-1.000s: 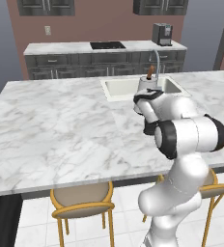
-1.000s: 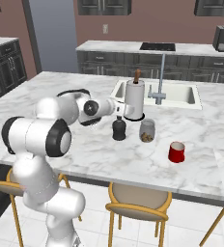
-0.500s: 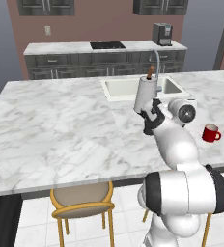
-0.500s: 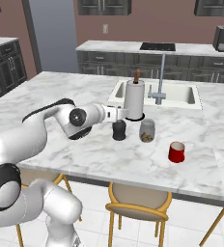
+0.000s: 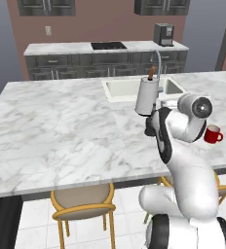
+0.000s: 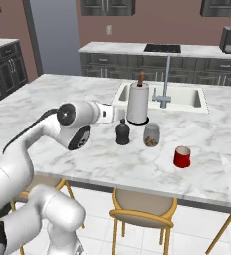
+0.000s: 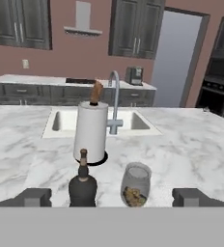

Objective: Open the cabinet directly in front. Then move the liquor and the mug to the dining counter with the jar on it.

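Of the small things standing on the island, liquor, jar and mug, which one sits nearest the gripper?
The liquor, the near-black bottle with a brown stopper. It stands just beyond the open gripper; the jar is beside it, the red mug farthest.

Left base view: liquor (image 5: pixel 149 127) mostly hidden behind the arm, jar not discernible there, paper towel roll (image 5: pixel 146 95) base only partly blocked by the arm. Hand view: liquor (image 7: pixel 82 185) and jar (image 7: pixel 134 185) bottoms cut at the frame's foot. Mug (image 6: pixel 182 157) handle hidden in right base view
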